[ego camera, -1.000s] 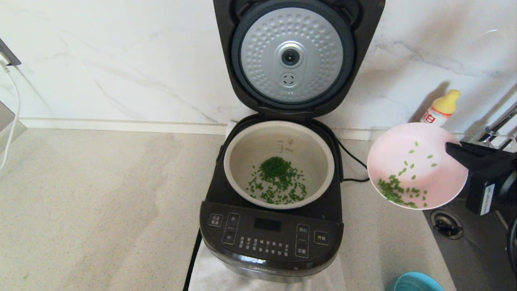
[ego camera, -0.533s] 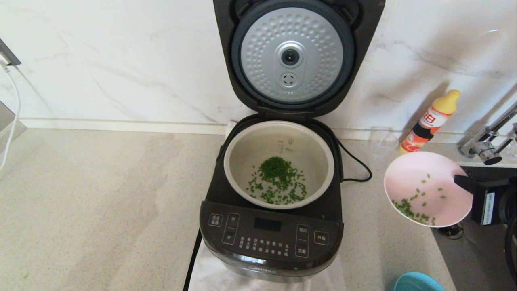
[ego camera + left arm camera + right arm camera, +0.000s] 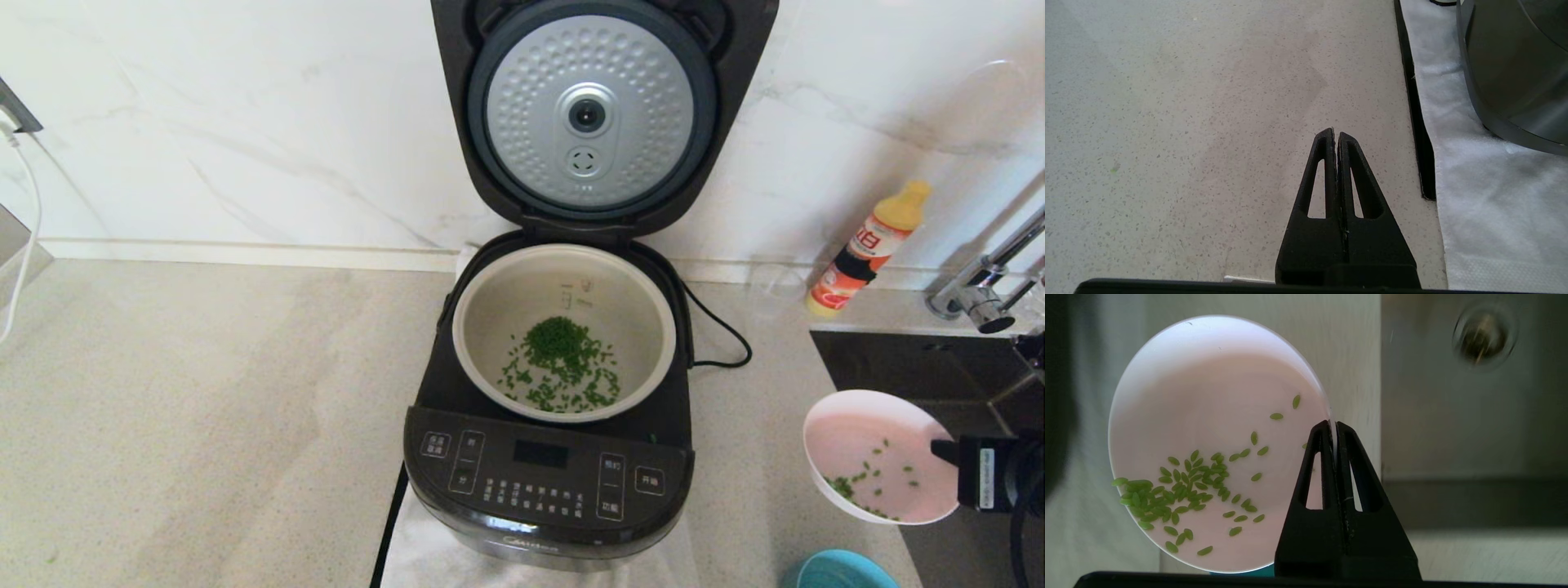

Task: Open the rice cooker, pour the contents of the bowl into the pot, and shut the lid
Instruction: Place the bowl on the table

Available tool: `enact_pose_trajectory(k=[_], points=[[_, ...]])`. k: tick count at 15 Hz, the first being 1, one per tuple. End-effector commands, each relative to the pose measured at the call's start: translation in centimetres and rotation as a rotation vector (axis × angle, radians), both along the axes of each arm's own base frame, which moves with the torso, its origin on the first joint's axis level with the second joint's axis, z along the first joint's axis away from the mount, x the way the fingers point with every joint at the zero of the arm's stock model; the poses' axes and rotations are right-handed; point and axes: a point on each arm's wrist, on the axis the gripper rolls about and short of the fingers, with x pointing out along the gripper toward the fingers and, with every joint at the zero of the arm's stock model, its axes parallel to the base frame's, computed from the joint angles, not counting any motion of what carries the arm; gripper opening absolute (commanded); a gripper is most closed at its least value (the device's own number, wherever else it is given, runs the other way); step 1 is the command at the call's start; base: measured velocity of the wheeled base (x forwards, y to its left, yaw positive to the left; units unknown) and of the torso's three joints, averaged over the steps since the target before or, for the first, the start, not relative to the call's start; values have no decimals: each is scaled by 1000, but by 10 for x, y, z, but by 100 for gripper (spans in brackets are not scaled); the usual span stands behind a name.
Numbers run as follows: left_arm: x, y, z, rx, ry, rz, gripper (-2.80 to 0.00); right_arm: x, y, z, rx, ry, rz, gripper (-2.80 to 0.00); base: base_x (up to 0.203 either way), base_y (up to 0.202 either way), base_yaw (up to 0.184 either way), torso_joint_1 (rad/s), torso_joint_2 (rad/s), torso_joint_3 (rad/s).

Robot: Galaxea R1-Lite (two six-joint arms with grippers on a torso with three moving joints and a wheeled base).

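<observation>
The pink bowl [image 3: 878, 457], a few green grains left inside, hangs at the lower right of the frame, its rim pinched in my right gripper [image 3: 939, 451]. At centre, the rice cooker [image 3: 549, 474] stands with its lid [image 3: 589, 114] raised, grains in the pot [image 3: 563, 331]. My left gripper [image 3: 1336, 136] is pressed together, empty, over the counter [image 3: 1167, 122].

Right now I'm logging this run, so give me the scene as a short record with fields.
rice cooker: on the counter, open
lid: raised, silver underside facing forward
pot: seated in the cooker, green grains heaped inside
pink bowl: tilted, a few green grains left in it, held at the sink's edge
right gripper: jaws shut on the pink bowl's rim
left gripper: jaws shut, empty, over the counter beside the cooker
</observation>
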Motion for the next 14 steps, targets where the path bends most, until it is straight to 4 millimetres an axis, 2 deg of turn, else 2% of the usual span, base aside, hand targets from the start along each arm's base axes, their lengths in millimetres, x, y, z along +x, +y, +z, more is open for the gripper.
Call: enact_pose_trajectory(k=[1,4,10,14], points=[[1,0,-3,0,9,0,-280,9,-7,-19,26,95,-22,-280,0,0,0,0,0,0],[1,0,-3,0,9,0,-280,19,-8,-31,112,157,-23,-280,0,0,0,0,0,0],[1,0,-3,0,9,0,-280,55,-8,-61,121,194,-35,-280,0,0,0,0,0,0],[1,0,-3,0,9,0,-280,76,-10,-74,139,183,-55,-280,0,0,0,0,0,0]])
